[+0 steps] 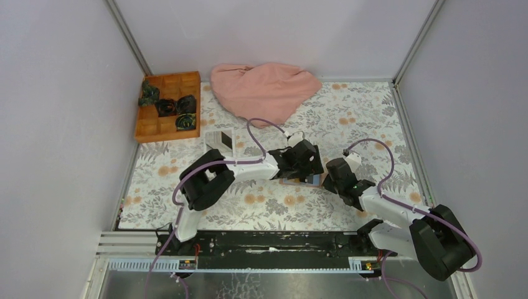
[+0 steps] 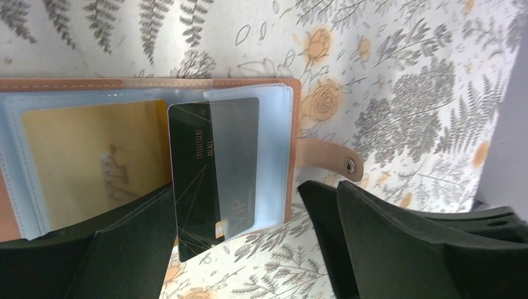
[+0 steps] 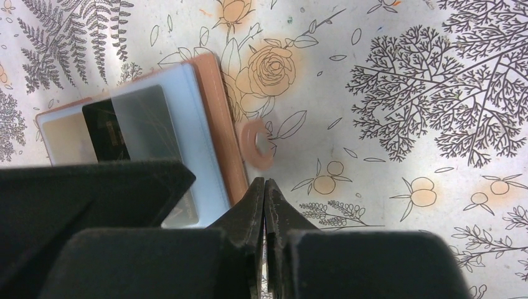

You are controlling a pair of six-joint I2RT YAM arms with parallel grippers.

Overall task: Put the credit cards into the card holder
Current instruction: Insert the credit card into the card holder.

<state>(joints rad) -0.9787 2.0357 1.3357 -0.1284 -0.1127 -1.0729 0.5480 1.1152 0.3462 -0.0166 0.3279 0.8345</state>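
Two arms met over the middle of the flowered tabletop (image 1: pixel 355 121), and under them the holder (image 2: pixel 296 137) lay spread open and flat. From the left wrist view I could see its clear sleeves (image 2: pixel 274 156). A gold card (image 2: pixel 87 162) sat fully inside the left one. A black card (image 2: pixel 193 187) stood slightly tilted in the right one, its right half under the plastic, its left half still outside it, and its lower end poking out past the holder's bottom edge. The strap (image 2: pixel 327 156) with its snap stuck out on the right, lying on the tabletop.

The left fingers (image 2: pixel 398 243) were released, spread wide to either side of the black card and touching neither it nor the holder, as far as I could tell. The right fingers (image 3: pixel 249 218) were clenched tip to tip just beside the holder's right edge, a little below the strap in the right wrist view. I could not tell whether they touched the leather.

In the upper left of the top view sat an orange box (image 1: pixel 163 128) with dark things in some compartments. A pink cloth (image 1: pixel 264 90) was heaped to its right, and a white tray (image 1: pixel 208 134) lay just below the box.
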